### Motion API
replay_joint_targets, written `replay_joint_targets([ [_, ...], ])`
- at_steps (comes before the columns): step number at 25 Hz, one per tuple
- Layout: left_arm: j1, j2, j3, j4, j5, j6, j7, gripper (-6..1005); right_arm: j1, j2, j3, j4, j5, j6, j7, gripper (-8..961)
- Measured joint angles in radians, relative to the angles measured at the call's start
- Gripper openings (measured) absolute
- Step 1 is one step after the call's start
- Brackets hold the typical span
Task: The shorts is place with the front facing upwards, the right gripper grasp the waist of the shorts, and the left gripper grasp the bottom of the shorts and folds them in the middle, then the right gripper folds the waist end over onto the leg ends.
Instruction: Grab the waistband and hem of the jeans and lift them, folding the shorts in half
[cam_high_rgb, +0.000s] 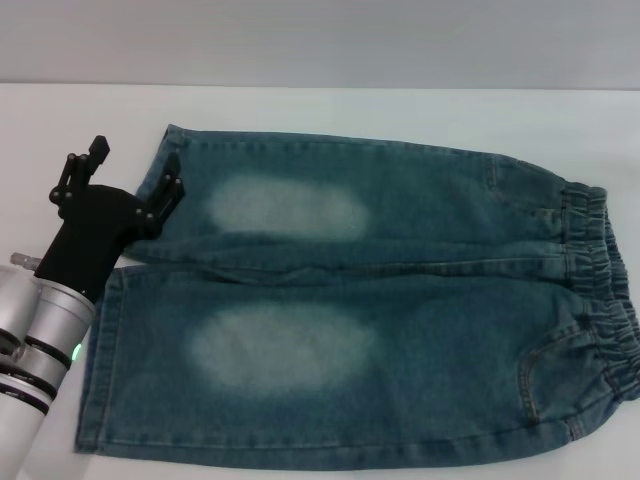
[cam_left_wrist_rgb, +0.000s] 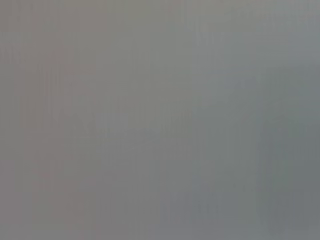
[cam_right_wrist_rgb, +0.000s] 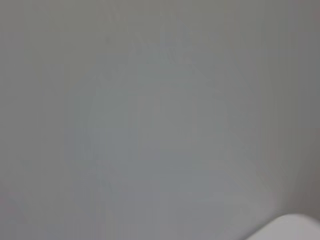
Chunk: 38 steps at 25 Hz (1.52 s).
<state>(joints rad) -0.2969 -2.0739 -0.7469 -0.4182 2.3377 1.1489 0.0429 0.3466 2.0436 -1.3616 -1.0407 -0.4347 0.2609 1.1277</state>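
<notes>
The blue-green denim shorts (cam_high_rgb: 400, 310) lie flat, front up, on the white table (cam_high_rgb: 330, 110) in the head view. Each leg has a pale oval patch. The gathered waist (cam_high_rgb: 603, 275) is at the right. The bottom of the shorts (cam_high_rgb: 98, 370) is at the left, two straight hems with a slit between them. My left gripper (cam_high_rgb: 137, 160) hovers open at the far leg's hem, one finger (cam_high_rgb: 172, 185) over the denim and the other off the cloth. The right gripper is out of view. Both wrist views show mostly flat grey.
The table's far edge (cam_high_rgb: 320, 86) runs along the top of the head view, with a grey wall behind it. The waist reaches almost to the right border of that view. A pale rounded corner (cam_right_wrist_rgb: 295, 227) shows in the right wrist view.
</notes>
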Motion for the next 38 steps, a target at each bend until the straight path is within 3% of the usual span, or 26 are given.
replay_joint_targets([
  [6,-0.002,0.0,0.0,0.003,-0.001,-0.001,0.0,845,-0.046,-0.02,-0.025,0.051,0.256,-0.267,-0.048,840],
  [9,-0.003,0.001,0.0,0.003,-0.001,-0.002,0.0,845,-0.051,-0.021,-0.036,0.074,0.263,-0.35,-0.037,840],
  [11,-0.004,0.001,0.0,0.003,-0.001,-0.002,0.0,845,-0.054,-0.027,-0.072,0.144,0.263,-0.522,0.014,840],
  [12,-0.004,0.002,0.0,0.004,-0.001,-0.002,0.0,845,-0.054,-0.027,-0.072,0.144,0.263,-0.522,0.014,840],
  [15,-0.003,0.002,0.0,0.004,-0.002,-0.002,0.0,846,-0.03,-0.04,-0.113,0.26,0.219,-0.718,0.061,840],
  [17,-0.003,0.002,0.0,0.004,-0.001,-0.002,0.0,846,0.023,-0.028,-0.077,0.387,0.102,-0.88,0.01,840],
  [18,-0.002,0.002,0.0,0.004,-0.001,-0.002,0.0,846,0.023,-0.028,-0.077,0.387,0.102,-0.88,0.01,840],
  [20,-0.004,0.002,0.0,0.005,-0.001,-0.002,0.0,845,0.051,0.002,-0.006,0.46,0.059,-0.978,-0.11,841],
  [21,-0.005,0.002,0.0,0.005,-0.001,-0.002,0.0,845,0.062,0.031,0.051,0.504,0.054,-1.054,-0.276,841],
  [26,-0.007,0.002,0.0,0.006,-0.001,-0.002,0.0,846,0.063,0.04,0.064,0.573,0.058,-1.176,-0.488,840],
  [33,-0.007,0.002,0.0,0.007,0.0,-0.017,0.0,845,0.024,0.04,0.064,0.576,0.059,-1.289,-0.564,838],
  [36,-0.007,0.002,0.0,0.007,0.0,-0.023,0.0,845,-0.01,0.038,0.026,0.491,0.051,-1.197,-0.479,838],
  [38,-0.007,0.002,0.0,0.007,0.0,-0.027,0.0,845,-0.053,0.034,-0.026,0.372,0.01,-1.045,-0.362,837],
])
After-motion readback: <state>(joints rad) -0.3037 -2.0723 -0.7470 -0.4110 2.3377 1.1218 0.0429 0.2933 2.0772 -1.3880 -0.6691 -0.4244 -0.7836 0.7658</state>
